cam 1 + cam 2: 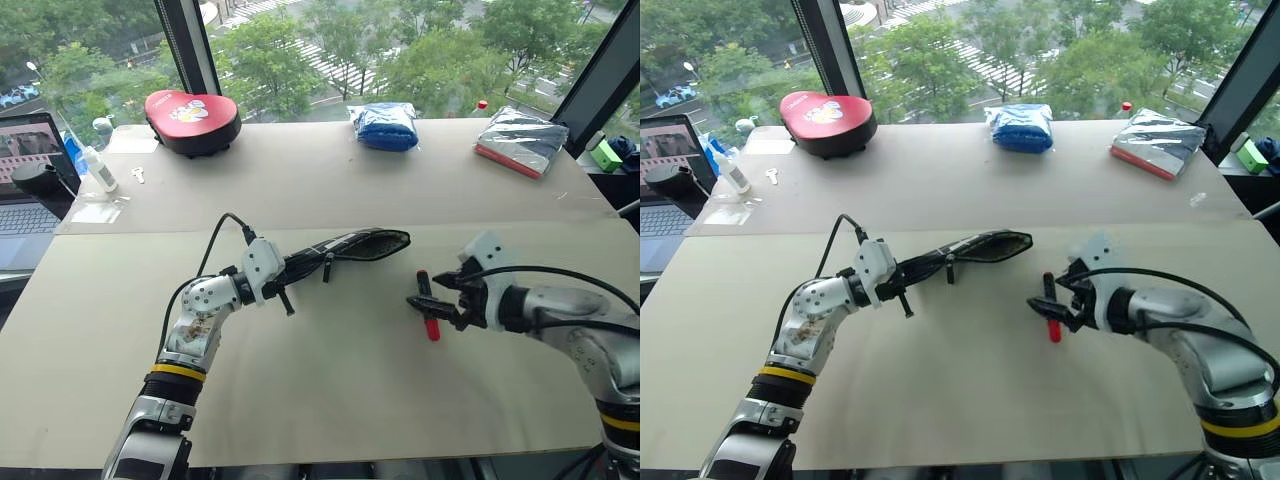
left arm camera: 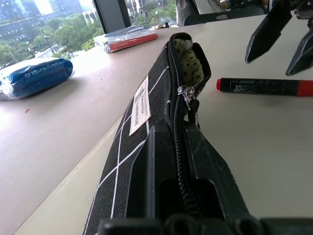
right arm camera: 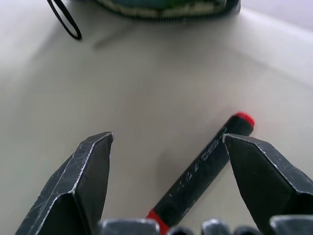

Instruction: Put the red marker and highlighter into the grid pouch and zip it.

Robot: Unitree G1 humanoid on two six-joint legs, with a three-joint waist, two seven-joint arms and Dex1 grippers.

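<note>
On bench: left gripper (image 1: 300, 268) fingers clamp open grid pouch (image 1: 350, 246); right gripper (image 1: 432, 305) fingers spread over red marker (image 1: 427, 304); next, grasp marker.

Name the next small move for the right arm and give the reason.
Probably lower the open right end effector around the red marker and close. The marker lies loose on the table between its fingers, while the left end effector holds the grid pouch open.

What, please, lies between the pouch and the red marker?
Nothing: bare table separates the pouch and the red marker, seen in both eye views.
</note>
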